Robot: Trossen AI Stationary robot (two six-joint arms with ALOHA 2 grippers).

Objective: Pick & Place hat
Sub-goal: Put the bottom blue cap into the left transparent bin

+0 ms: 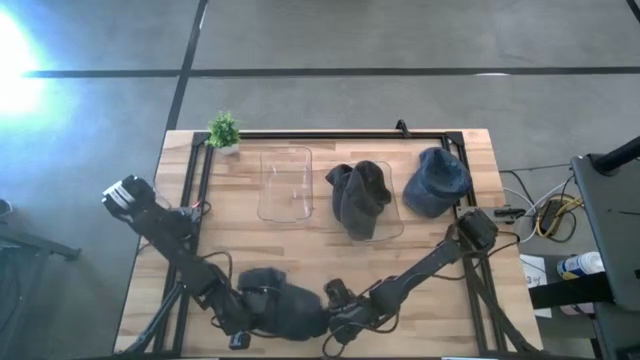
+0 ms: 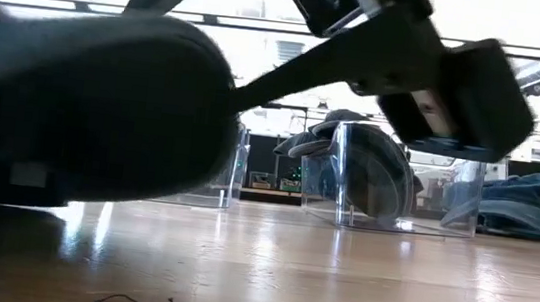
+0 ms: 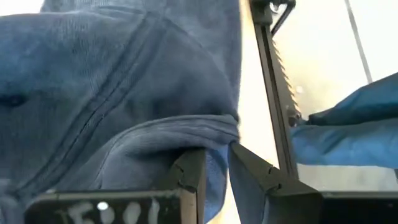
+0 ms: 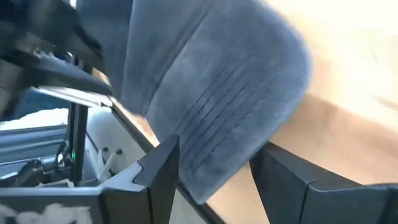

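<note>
At the near edge, both arms crowd the dark hat (grips unclear).

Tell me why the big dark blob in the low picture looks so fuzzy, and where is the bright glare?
Low view: the dark hat hangs very close to the camera, so it is out of focus. High view: white glare floods the floor at the picture's left edge. Right wrist view: the table looks washed out by light.
</note>
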